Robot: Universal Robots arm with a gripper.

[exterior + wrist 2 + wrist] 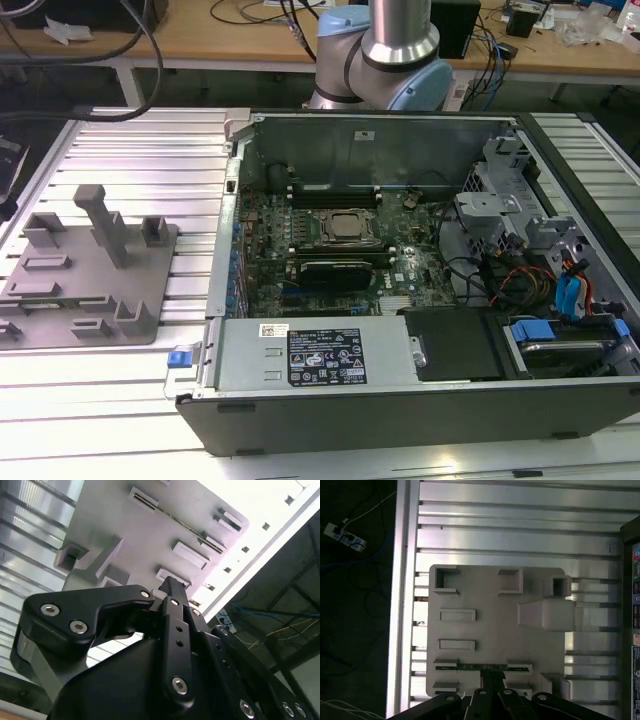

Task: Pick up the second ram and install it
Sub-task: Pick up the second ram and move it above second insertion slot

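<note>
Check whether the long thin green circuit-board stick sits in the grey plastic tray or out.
In: the green stick rests on edge in holders on grey tray, first wrist view.

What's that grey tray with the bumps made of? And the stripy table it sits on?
The grey tray looks like plastic, maybe printed: it is matte, one dull colour all over, with soft blocky edges. The stripy table looks like bare metal, probably aluminium: it has silvery ribbed slats that glare bright under the light.
</note>
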